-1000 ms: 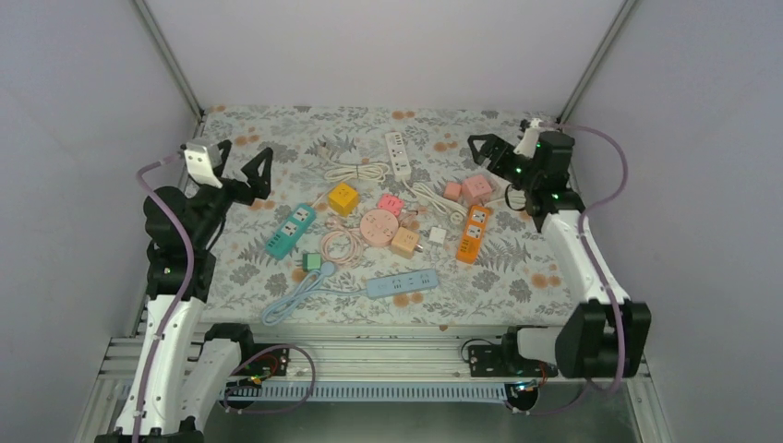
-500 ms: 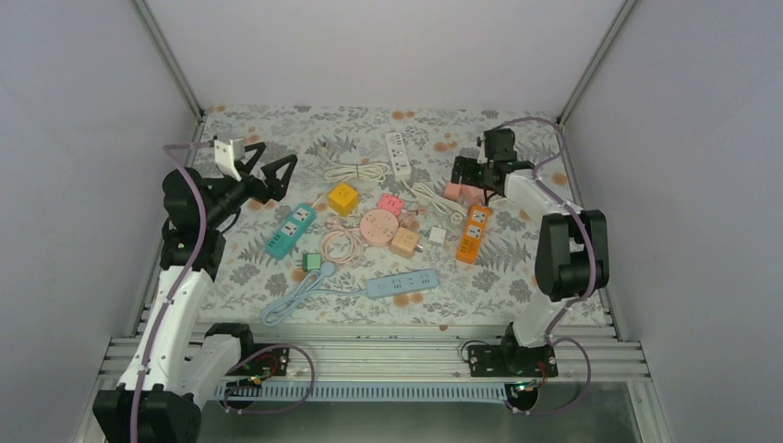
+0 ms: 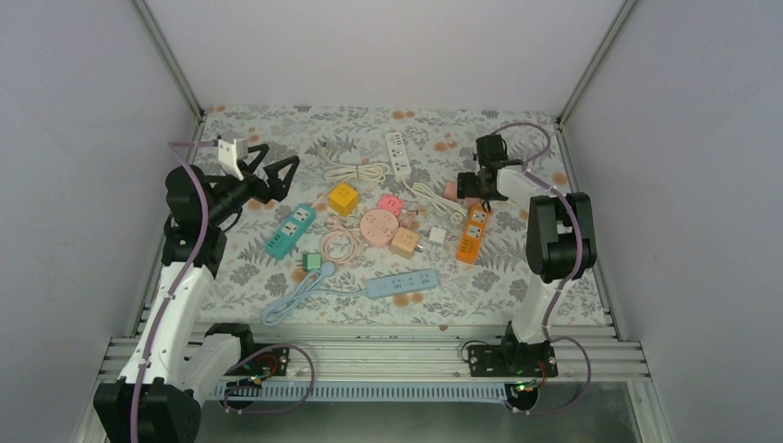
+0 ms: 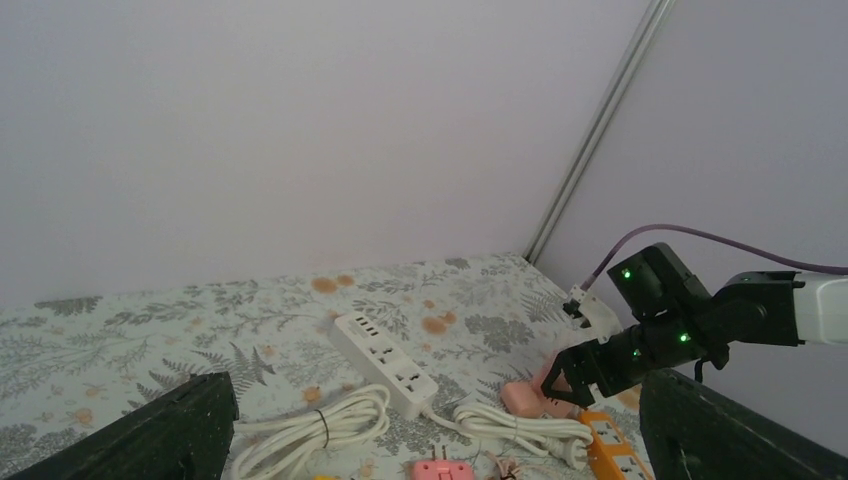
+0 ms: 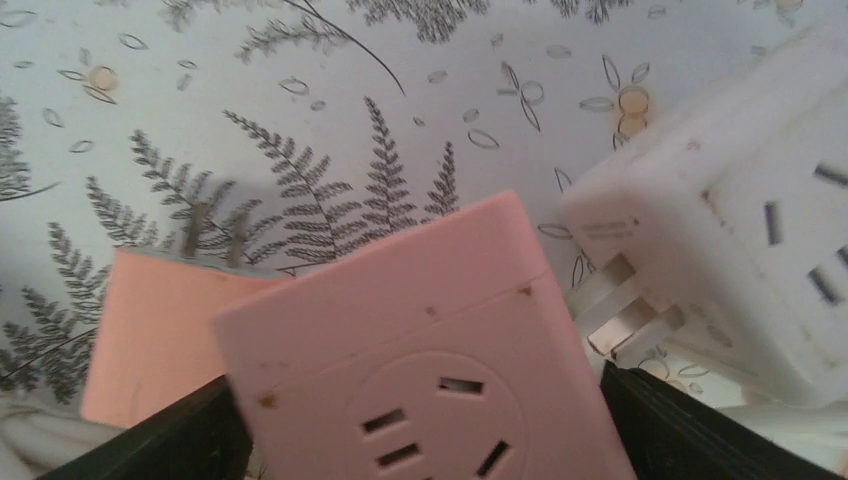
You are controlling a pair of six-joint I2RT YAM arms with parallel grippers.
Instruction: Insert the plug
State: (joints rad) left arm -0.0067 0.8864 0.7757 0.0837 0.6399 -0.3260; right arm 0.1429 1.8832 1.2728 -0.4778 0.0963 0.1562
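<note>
Pink plug cube [image 5: 420, 340] sits at the far right of the counter [image 5: 300, 90], straddled by my right hand [image 5: 425, 440], which is spread and, I judge, not yet pinching. Next I must close squarely, lift, then find a socket. Its own slots are empty; a white adapter [image 5: 740, 240] lies just beside. My left hand [image 3: 275, 161] hovers spread, empty.

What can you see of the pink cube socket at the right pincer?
The pink cube socket looks like smooth matte plastic with dark specks. Its near face bears a round recess with four slots. It rests on the floral cloth, between the fingers of the right pincer; whether they press it is unclear. A peach block lies left of it, a white adapter right.
</note>
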